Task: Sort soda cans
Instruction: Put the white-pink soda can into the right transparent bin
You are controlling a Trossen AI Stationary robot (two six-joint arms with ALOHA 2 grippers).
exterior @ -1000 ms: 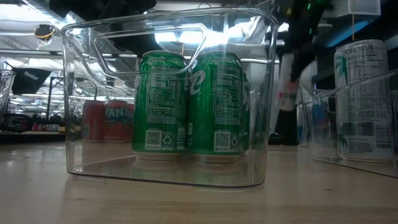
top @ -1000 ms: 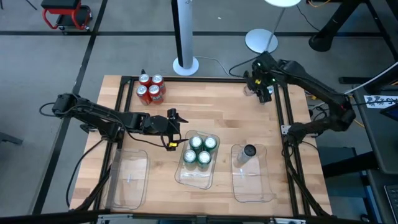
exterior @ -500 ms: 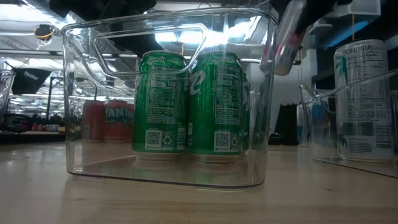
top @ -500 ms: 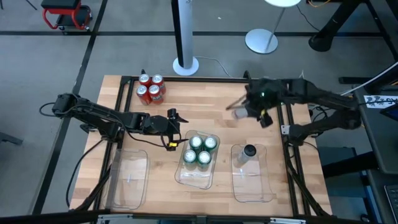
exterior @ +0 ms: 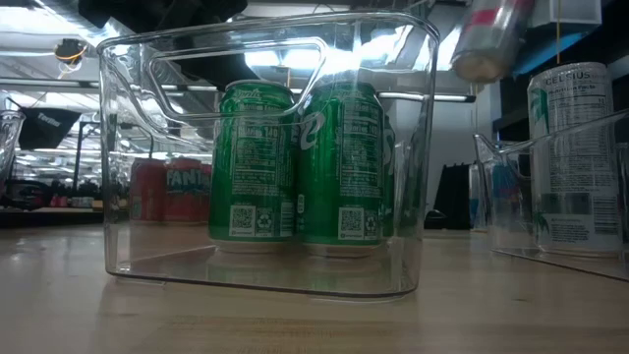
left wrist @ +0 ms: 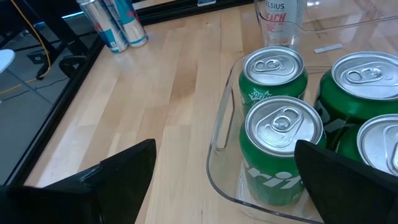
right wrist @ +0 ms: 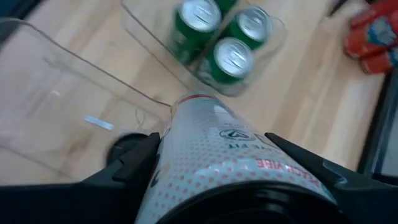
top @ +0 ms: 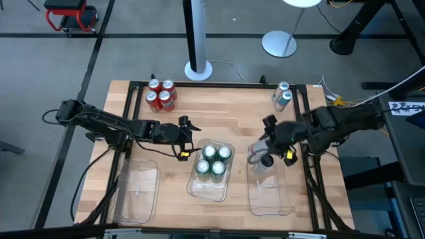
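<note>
the high view looks straight down on the whole table [top: 219, 113]. the low view sits at tabletop height, very near the middle tray [exterior: 265, 157], facing the room behind. each wrist view looks forward from its arm, close above the wood. all four share the green cans [top: 213, 159].

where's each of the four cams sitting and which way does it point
High view: overhead, looking straight down; both arms, left gripper and right gripper show.
Low view: table height, level through the middle tray; no arm clearly shows.
Left wrist view: past its own fingers at the green cans.
Right wrist view: along the silver can it grips, over the right tray.
All four share the green cans.
</note>
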